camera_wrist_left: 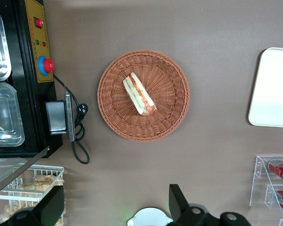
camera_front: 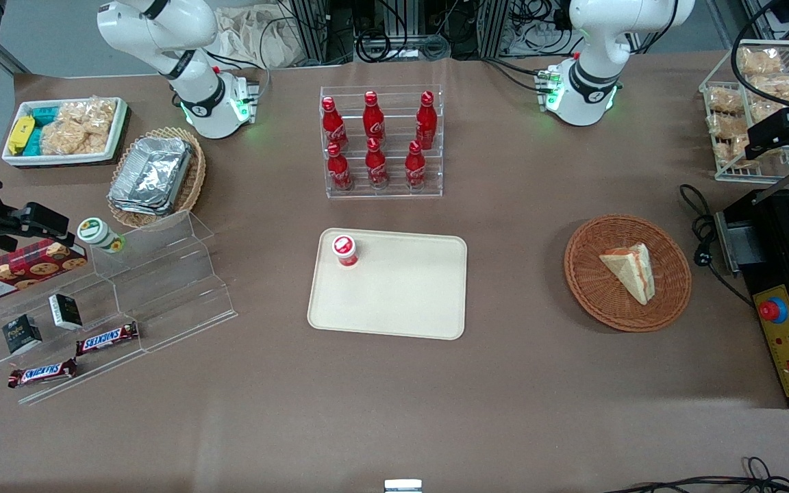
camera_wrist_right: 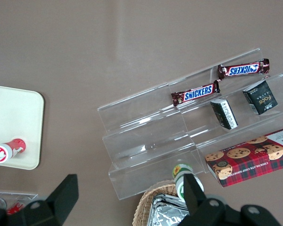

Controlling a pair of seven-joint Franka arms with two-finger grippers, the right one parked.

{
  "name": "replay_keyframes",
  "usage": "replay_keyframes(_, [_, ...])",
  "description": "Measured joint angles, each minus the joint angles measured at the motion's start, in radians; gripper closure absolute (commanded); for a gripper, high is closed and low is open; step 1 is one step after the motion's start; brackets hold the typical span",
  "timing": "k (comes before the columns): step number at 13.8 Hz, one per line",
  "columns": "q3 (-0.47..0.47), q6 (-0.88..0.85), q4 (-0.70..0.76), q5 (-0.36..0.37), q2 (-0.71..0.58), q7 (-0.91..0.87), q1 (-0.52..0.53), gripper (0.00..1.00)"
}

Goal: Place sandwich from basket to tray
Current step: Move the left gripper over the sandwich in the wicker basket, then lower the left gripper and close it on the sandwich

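The sandwich [camera_front: 631, 270] [camera_wrist_left: 139, 94], a pale wedge with red and green filling, lies in the round reddish-brown basket [camera_front: 586, 287] [camera_wrist_left: 113, 113] toward the working arm's end of the table. The cream tray [camera_front: 401, 301] [camera_wrist_left: 273, 89] lies flat at mid-table, beside the basket. My gripper [camera_wrist_left: 114, 207] hangs high above the table, open and holding nothing. It is farther from the front camera than the basket and well clear of it. In the front view its black body [camera_front: 781, 130] shows above the wire rack of snacks.
A small red-capped bottle [camera_front: 344, 250] stands on a corner of the tray. A clear rack of red cola bottles [camera_front: 381, 140] stands farther back than the tray. A black appliance [camera_front: 788, 322] and its cable [camera_front: 703, 233] lie beside the basket. A wire snack rack [camera_front: 757, 103] stands nearby.
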Motion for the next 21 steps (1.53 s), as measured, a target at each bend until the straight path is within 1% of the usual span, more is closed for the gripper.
replay_keyframes(3, [0.007, 0.001, 0.003, -0.028, -0.004, 0.000, 0.001, 0.00])
replay_keyframes(7, [0.013, 0.004, -0.004, -0.030, 0.003, -0.009, 0.002, 0.00])
replay_keyframes(10, [0.014, 0.036, -0.035, -0.030, 0.050, -0.112, 0.003, 0.00])
replay_keyframes(13, [0.011, 0.159, -0.095, -0.030, 0.121, -0.225, -0.001, 0.00])
replay_keyframes(15, [0.010, 0.278, -0.180, -0.030, 0.144, -0.308, -0.002, 0.00])
replay_keyframes(21, [0.004, 0.559, -0.398, -0.030, 0.207, -0.532, -0.020, 0.00])
